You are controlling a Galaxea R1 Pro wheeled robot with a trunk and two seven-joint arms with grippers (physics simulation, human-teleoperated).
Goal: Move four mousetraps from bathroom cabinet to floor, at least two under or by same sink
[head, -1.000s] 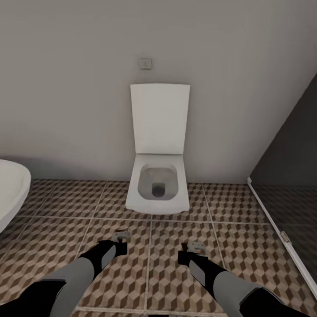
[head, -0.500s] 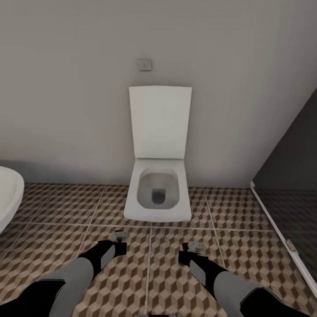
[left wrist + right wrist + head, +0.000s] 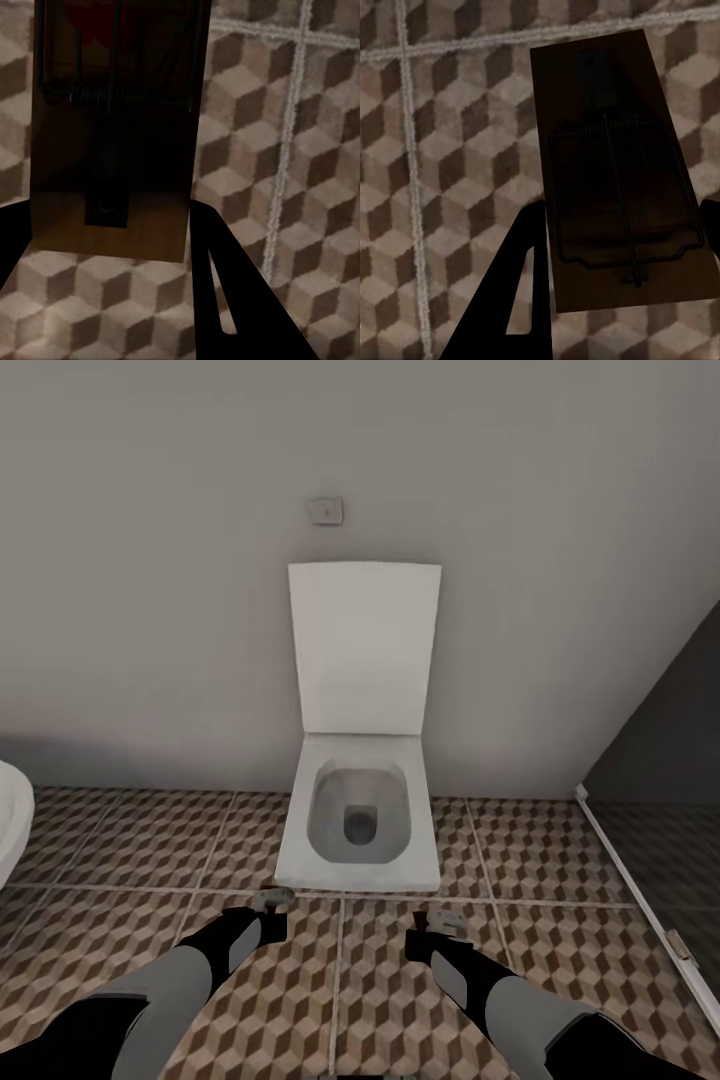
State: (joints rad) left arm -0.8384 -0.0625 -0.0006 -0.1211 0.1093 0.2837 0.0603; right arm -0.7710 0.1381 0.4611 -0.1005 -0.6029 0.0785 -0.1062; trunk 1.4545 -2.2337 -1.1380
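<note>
My left gripper (image 3: 268, 916) is shut on a small mousetrap (image 3: 272, 899), held low over the cube-pattern bathroom floor (image 3: 560, 850). In the left wrist view that trap (image 3: 112, 150) is a dark brown board with a wire spring, clamped between the black fingers (image 3: 232, 300). My right gripper (image 3: 438, 930) is shut on a second mousetrap (image 3: 447, 920). In the right wrist view this trap (image 3: 615, 187) is a dark brown board with a thin wire bar, above the tiles. The cabinet is out of view.
A white toilet (image 3: 360, 820) with its lid up stands against the wall just beyond both grippers. A white rounded fixture's rim (image 3: 8, 815) shows at the left edge. The dark glass shower stall (image 3: 660, 760) and its floor rail close off the right side.
The whole view has shifted: the toilet sits lower and larger, and the white rim at the left has slid further out. Both arms hold the same pose with their traps.
</note>
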